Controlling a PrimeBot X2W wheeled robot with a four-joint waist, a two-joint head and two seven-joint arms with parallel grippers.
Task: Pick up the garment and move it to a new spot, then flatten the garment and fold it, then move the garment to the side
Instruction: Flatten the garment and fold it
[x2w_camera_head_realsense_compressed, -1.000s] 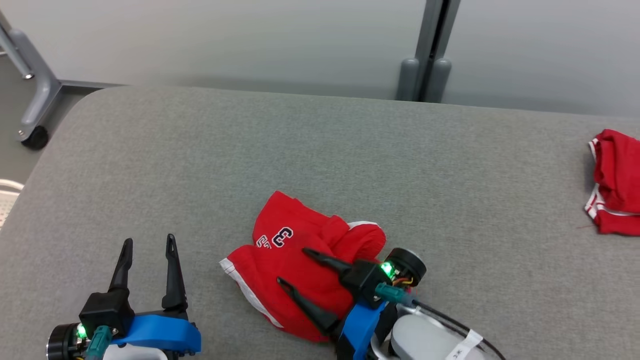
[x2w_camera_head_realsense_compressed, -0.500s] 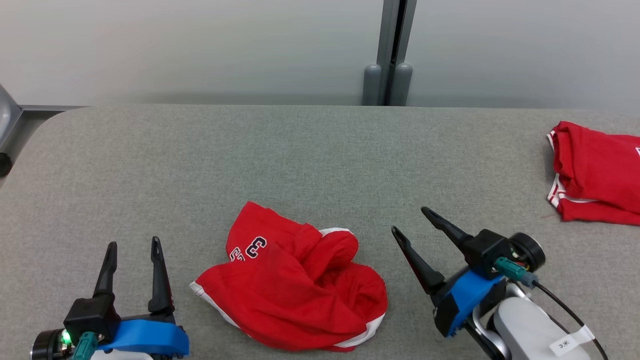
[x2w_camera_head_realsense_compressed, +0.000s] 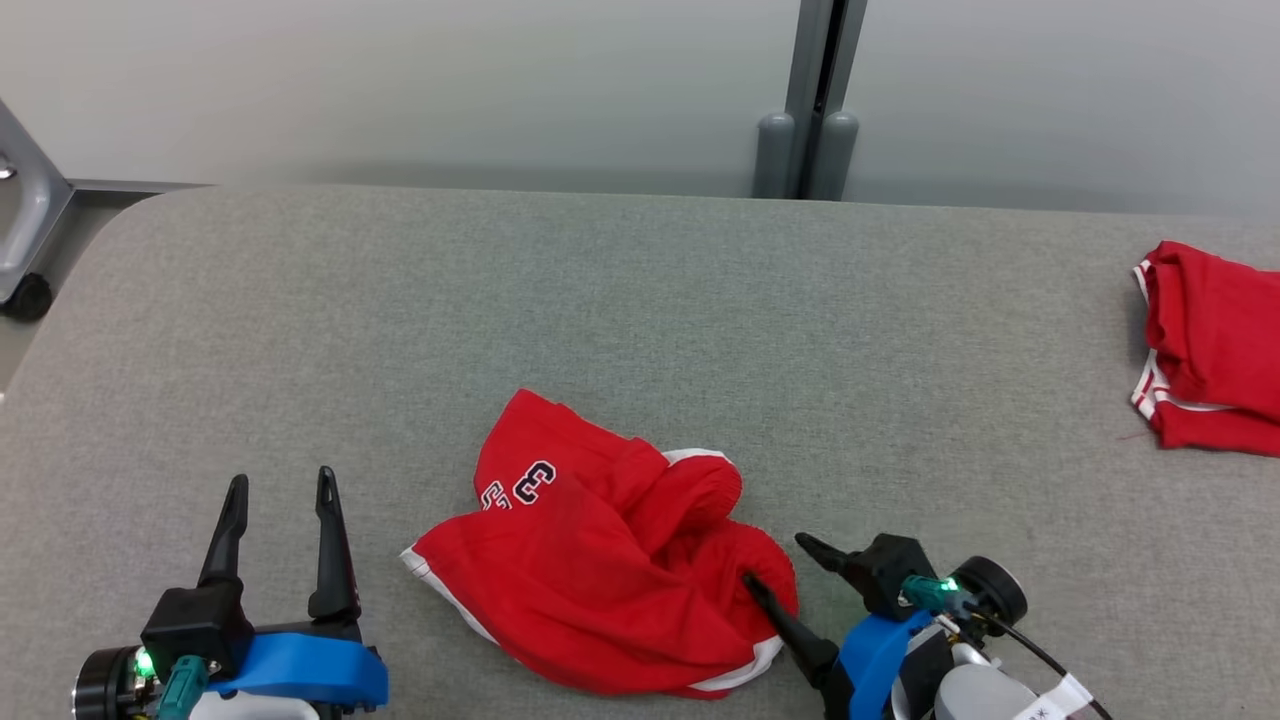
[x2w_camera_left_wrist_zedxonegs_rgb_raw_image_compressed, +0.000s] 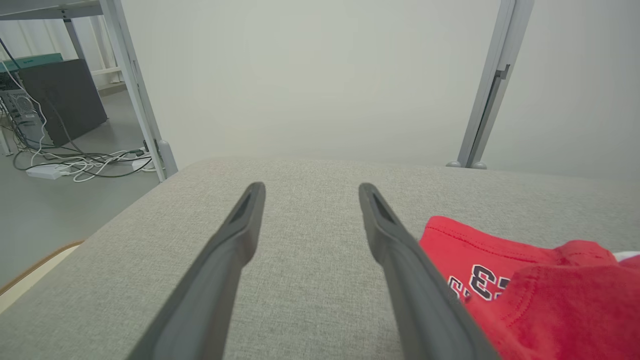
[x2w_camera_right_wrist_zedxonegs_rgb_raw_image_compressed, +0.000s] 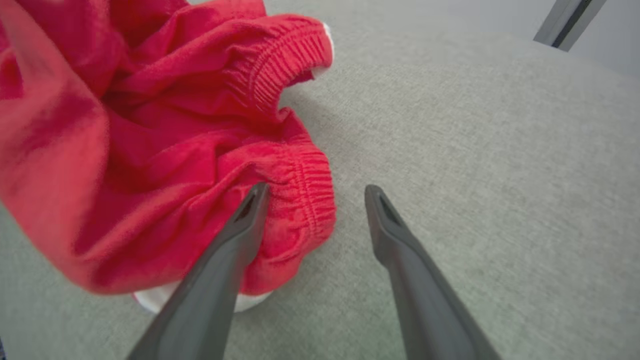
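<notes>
Two splayed and empty, left gripper (x2w_camera_head_realsense_compressed: 281, 477), right gripper (x2w_camera_head_realsense_compressed: 774, 560) at crumpled red elastic-hemmed garment (x2w_camera_head_realsense_compressed: 590, 560)

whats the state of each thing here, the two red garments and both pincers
red garment: crumpled in a heap on the table, not flattened, not folded
second red garment: lying apart at the table's right end, looks roughly folded, cut off by the frame edge
left pincer: open, empty, beside the heap, apart from it
right pincer: open, straddling the heap's elastic edge, nothing gripped yet
</notes>
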